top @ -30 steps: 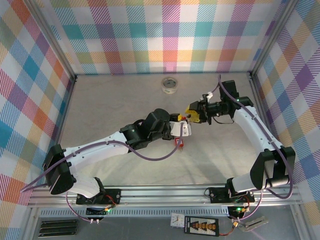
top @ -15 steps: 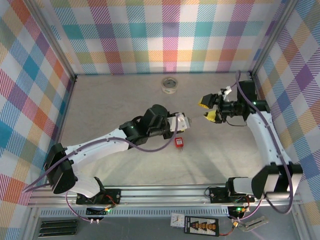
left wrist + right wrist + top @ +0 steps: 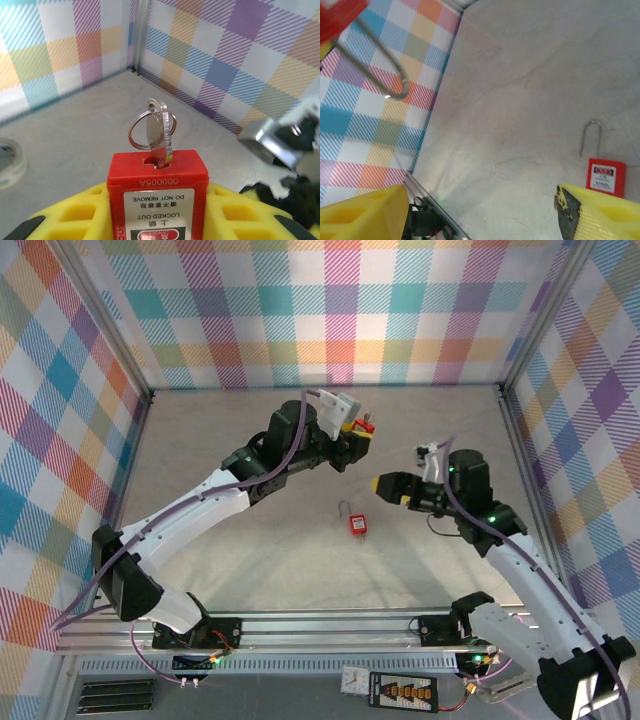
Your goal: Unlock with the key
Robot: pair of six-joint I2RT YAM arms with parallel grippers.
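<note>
The held padlock, red with a white label that reads upside down in the left wrist view, is gripped at its sides by the yellow left fingers, which are closed narrowly on its body. The key, thin and silvery, is seen standing in the slot on the top face of this padlock, and a wire ring is threaded through its head. From above, the left arm is seen stretched toward the far wall, with the padlock and key carried above the far part of the desk. In the right wrist view a corner of the same red body is caught at the upper left, with its thin wire shackle looping out of it; whether that shackle is freed cannot be told. The right fingers are spread wide, and nothing is held between them. A second padlock, also red, is laid flat on the desk between the two arms, near the right fingers, with its wire shackle pointed toward the far wall. A roll of tape is seen on the desk at the left edge of the left wrist view.
</note>
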